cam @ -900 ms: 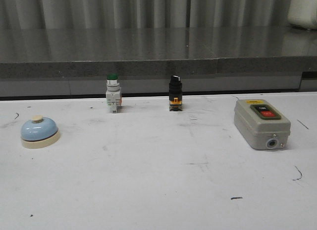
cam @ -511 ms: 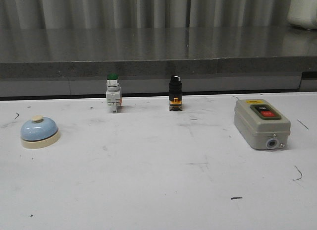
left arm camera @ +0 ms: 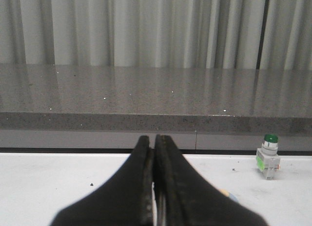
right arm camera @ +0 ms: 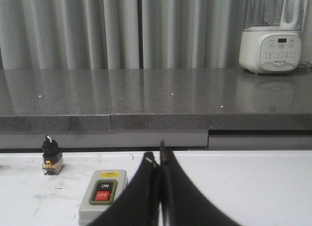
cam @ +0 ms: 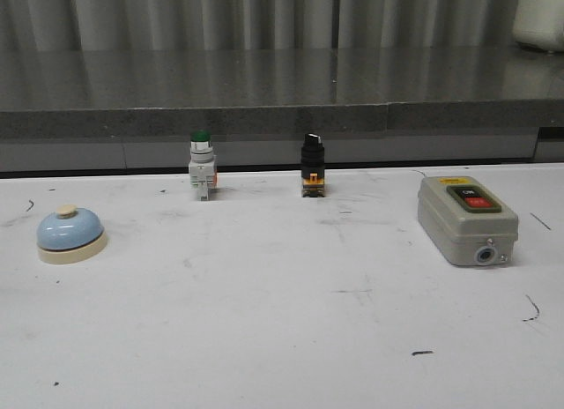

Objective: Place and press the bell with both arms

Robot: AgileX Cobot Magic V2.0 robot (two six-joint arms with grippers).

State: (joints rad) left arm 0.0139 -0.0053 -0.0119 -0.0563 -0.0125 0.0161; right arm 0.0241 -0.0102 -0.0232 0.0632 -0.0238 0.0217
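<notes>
The light-blue bell (cam: 70,234) with cream base and cream knob stands on the white table at the far left in the front view. In the left wrist view only a sliver of it (left arm camera: 228,194) shows beside the finger. My left gripper (left arm camera: 154,138) is shut and empty, its tips pressed together, above the table short of the bell. My right gripper (right arm camera: 158,158) is shut and empty, beside the grey switch box (right arm camera: 103,196). Neither arm shows in the front view.
A green-capped grey push button (cam: 201,165) and a black selector switch (cam: 312,165) stand at the table's back edge. The grey ON/OFF switch box (cam: 465,219) sits at the right. A grey counter (cam: 282,92) runs behind, with a white blender (right arm camera: 270,38) on it.
</notes>
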